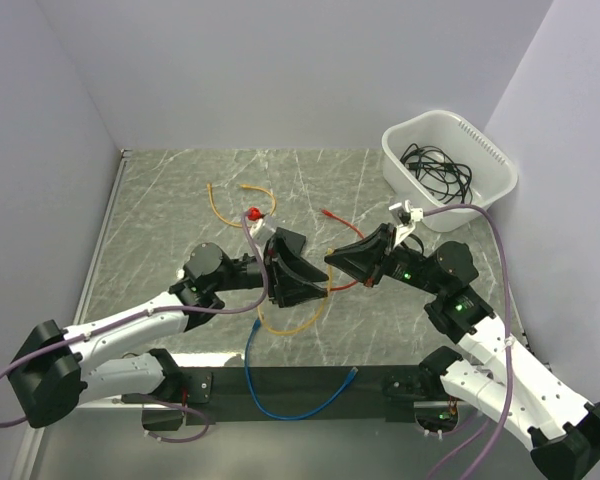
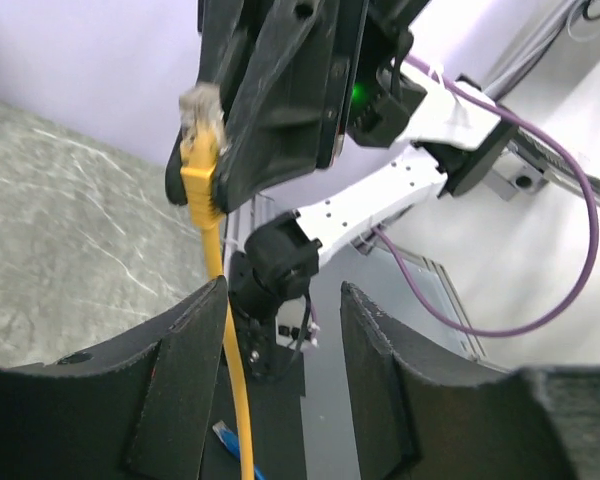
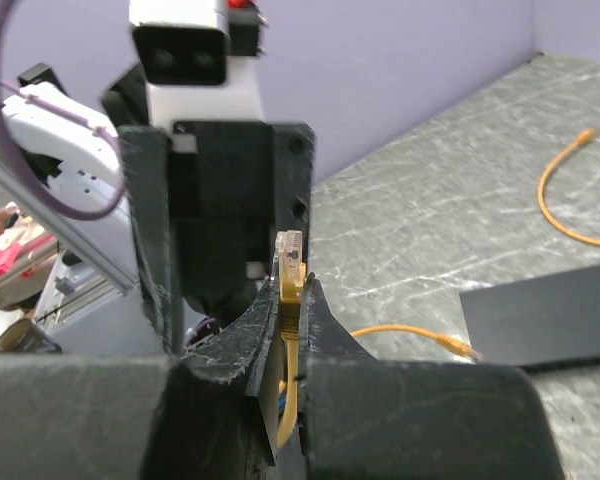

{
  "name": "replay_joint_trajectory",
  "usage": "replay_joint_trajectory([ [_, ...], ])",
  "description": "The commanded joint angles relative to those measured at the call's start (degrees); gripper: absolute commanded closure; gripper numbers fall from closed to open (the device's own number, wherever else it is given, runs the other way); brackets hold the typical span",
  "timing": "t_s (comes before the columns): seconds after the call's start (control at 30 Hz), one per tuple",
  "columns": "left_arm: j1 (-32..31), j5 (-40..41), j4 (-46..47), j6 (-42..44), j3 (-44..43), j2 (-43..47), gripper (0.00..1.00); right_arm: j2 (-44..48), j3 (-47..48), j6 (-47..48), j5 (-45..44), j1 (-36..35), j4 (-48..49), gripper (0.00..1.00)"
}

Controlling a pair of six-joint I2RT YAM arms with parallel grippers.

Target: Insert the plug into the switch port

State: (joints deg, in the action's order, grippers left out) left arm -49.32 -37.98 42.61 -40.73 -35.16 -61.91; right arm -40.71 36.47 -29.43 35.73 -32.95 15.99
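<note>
From above, the left claw (image 1: 315, 283) and right claw (image 1: 338, 260) met over the grey marbled surface (image 1: 180, 200). At the left wrist, the left claw stood open, the yellow cable (image 2: 232, 380) hanging between its fingers below the plug (image 2: 202, 150). At the right wrist, the right claw pinched the plug; the switch (image 3: 545, 318) lay flat, right of the plug.

Left gripper (image 2: 282, 300) spread apart; right gripper (image 3: 295, 290) pinched closed, facing it.

The tub (image 1: 490, 165) sits at the surface's (image 1: 180, 200) far right corner, a coiled cable (image 1: 435, 170) in it. Mid-surface, the left gripper (image 1: 318, 285) faces the right gripper (image 1: 338, 258), whose jaws hold the plug (image 3: 291, 262). The switch (image 3: 550, 315) lies flat on the surface.
</note>
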Motion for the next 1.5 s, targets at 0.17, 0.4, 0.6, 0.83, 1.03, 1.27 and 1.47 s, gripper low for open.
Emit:
replay_joint_trajectory([
  [0.17,-0.25,1.4,4.58,0.3,0.79,-2.43,0.52,-2.09,1.59,-3.44,4.17,0.43,9.14,1.0],
  [0.4,-0.25,7.63,4.07,0.82,2.19,-1.73,0.52,-2.01,0.8,-5.02,5.58,0.43,10.55,1.0],
  [0.6,-0.25,14.68,3.44,2.06,5.0,2.4,0.53,-1.39,-0.43,-5.28,5.14,0.34,10.73,1.0],
  [0.83,-0.25,9.09,12.4,-0.57,6.42,1.1,0.54,-2.8,-2.1,-7.74,5.85,0.43,15.47,1.0],
  [1.03,-4.19,8.0,13.03,1.0,4.22,-1.45,0.54,-3.76,-1.66,-9.15,6.02,0.34,17.06,1.0],
  [1.27,-6.31,8.97,12.84,1.97,2.37,-3.48,0.72,-4.03,-1.66,-9.59,6.55,0.34,17.67,1.0],
  [1.47,-6.31,9.5,13.29,2.14,2.11,-3.31,0.69,-3.76,-3.68,-10.47,7.52,0.34,19.17,1.0],
])
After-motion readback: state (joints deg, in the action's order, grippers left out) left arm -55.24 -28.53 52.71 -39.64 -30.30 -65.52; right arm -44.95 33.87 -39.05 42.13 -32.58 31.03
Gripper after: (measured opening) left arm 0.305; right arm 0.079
